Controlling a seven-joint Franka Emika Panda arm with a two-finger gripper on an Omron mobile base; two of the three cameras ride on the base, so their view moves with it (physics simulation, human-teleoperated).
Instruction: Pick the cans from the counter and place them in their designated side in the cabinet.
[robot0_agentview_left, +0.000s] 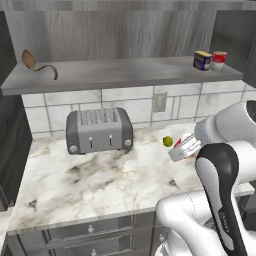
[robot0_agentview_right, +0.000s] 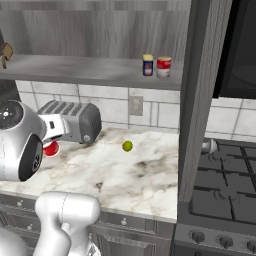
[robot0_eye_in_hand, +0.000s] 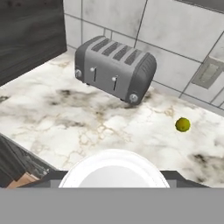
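My hand (robot0_agentview_left: 184, 149) pinches the red can (robot0_agentview_right: 50, 148) by its white lid above the counter (robot0_agentview_left: 90, 185); it could slip or clip the cabinet (robot0_agentview_left: 125, 75) shelf edge on the lift. The right base view shows its red body; the hand view shows the lid, toaster (robot0_eye_in_hand: 114, 69) and ball (robot0_eye_in_hand: 182, 124)

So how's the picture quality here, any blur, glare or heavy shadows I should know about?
Left base view: flat, even light, no glare on the counter, soft dark patch under the toaster. Right base view: the dark cabinet side panel blocks part of the right side, and the shelf cans look small and coarse. Hand view: the red can's white lid looms large at the bottom, faintly soft; toaster crisp.
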